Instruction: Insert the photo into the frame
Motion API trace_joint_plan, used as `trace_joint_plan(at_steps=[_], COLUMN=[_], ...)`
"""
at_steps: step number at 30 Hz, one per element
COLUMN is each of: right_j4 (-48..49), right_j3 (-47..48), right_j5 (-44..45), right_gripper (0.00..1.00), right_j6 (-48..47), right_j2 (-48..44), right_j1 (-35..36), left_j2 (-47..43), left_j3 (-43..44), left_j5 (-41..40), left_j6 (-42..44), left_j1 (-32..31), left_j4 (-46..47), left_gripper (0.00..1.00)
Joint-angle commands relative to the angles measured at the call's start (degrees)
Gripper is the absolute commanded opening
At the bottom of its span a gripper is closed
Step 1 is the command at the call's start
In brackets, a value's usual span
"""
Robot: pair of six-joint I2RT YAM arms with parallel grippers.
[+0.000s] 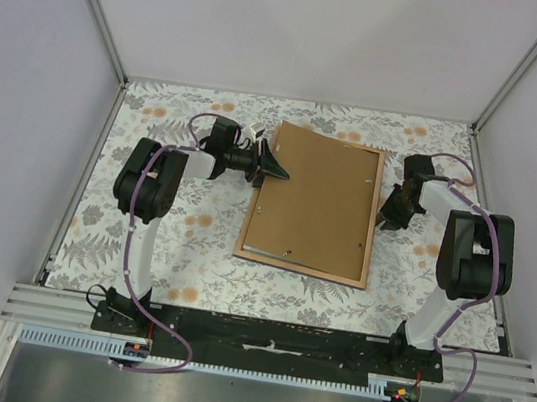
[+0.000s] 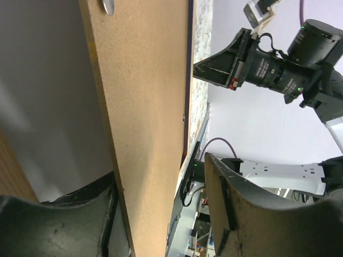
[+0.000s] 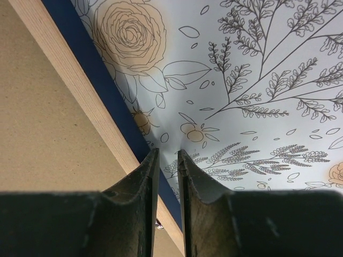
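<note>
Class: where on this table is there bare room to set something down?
Free: the near strip between the frame and arm bases; the far strip by the back wall. Crowded: the frame's sides, at the left gripper and right gripper.

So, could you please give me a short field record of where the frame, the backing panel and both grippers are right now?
frame: lying back-up on the floral tablecloth
backing panel: brown, over the frame's back
left gripper: open, fingers either side of the panel's left edge, near its far corner
right gripper: fingers nearly together, tips at the frame's right edge; grip unclear
photo: in the frame, partly showing under the panel
</note>
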Motion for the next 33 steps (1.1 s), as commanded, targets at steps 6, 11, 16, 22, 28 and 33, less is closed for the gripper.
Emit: trace_joint_plan(at_steps=[6, 11, 16, 22, 28, 33], right_j4=[1.15, 1.15, 1.15, 1.15, 0.97, 0.71], right_j3=[2.75, 2.92, 2.92, 3.19, 4.24, 6.35], right_j5=[-1.90, -1.90, -1.81, -1.90, -2.07, -2.34], right_gripper=[0.27, 0.28, 0.29, 0.29, 0.31, 0.32], right_j6=[-0.73, -0.91, -1.00, -1.17, -1.52, -2.58], right_j2=[-0.39, -0.56, -0.83, -1.00, 0.05, 1.89], right_j1=[0.37, 0.28, 0.28, 0.37, 0.28, 0.81], left_j2=[-7.26, -8.58, -9.63, -10.07, -12.62, -16.57], left_j3=[6.89, 10.41, 12.26, 12.17, 10.24, 6.29], left_j5=[-7.53, -12.98, -18.26, -20.98, -27.83, -34.86], left_j6=[18.65, 25.07, 30.00, 32.46, 35.01, 35.19], left_j1=[0.18, 0.19, 0.45, 0.45, 0.45, 0.54], left_j4=[-23.14, -32.47, -38.81, -41.10, -43.12, -42.78], left_gripper=[0.65, 0.66, 0.66, 0.66, 0.66, 0.65])
